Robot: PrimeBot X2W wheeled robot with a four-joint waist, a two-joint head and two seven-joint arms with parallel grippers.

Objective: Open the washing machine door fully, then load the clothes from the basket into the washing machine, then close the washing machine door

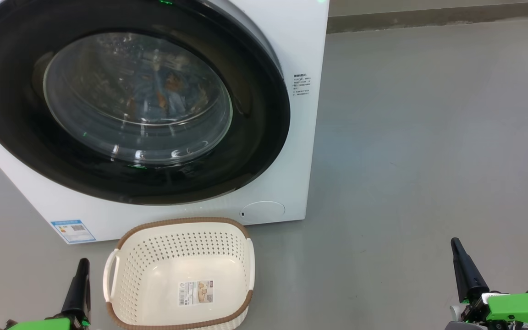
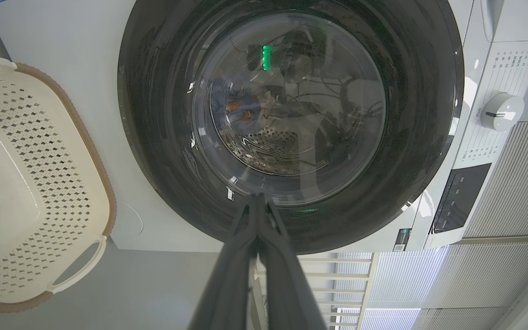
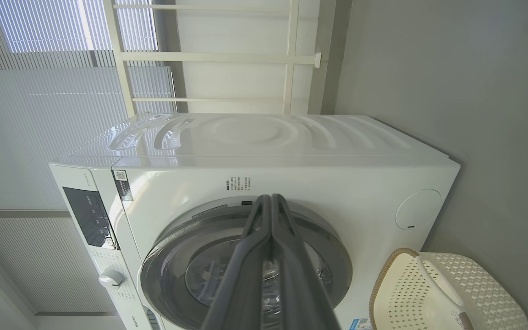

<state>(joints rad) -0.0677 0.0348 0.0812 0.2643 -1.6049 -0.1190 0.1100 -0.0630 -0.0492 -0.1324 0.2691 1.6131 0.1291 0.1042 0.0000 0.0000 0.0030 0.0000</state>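
Observation:
The washing machine [image 1: 305, 55] stands at the upper left of the head view, its round black-ringed door [image 1: 16, 137] shut against the front. Through the glass the blue, orange-printed clothes [image 1: 163, 87] lie inside the drum, seen also in the left wrist view as clothes [image 2: 239, 110]. The cream basket [image 1: 179, 270] sits on the floor before the machine with nothing in it but its paper label. My left gripper [image 1: 82, 262] is shut, low at the basket's left. My right gripper [image 1: 454, 242] is shut, far to the right over bare floor. Both are apart from everything.
Grey floor [image 1: 429, 137] spreads to the right of the machine up to a wall base [image 1: 429, 20]. The control panel and white dial [image 2: 502, 111] sit along the machine's top. A white railing [image 3: 218, 57] and blinds stand behind the machine.

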